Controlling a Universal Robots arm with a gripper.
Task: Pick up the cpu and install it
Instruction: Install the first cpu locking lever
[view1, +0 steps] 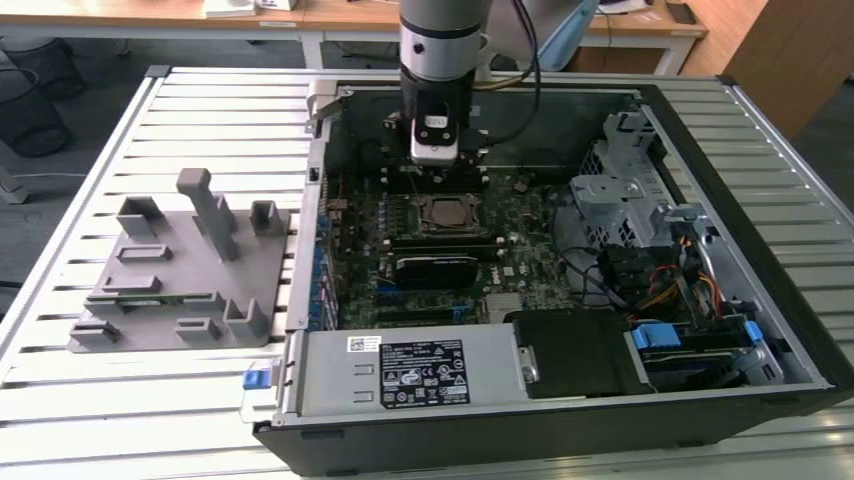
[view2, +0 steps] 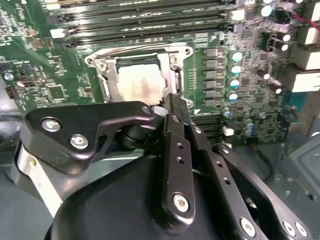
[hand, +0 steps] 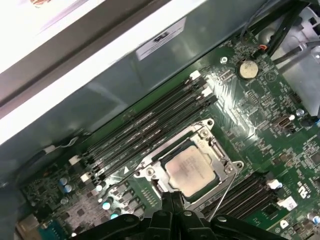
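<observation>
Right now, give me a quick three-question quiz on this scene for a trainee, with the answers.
1. Fill in: in the exterior view, the grey holder stands on the computer case's ____ side.
2. True or false: the gripper holds the cpu between its fingers.
3. Choose: the cpu lies A on the grey holder; B in the socket on the motherboard; C on the slatted table.
Key: 1 left; 2 false; 3 B.
</observation>
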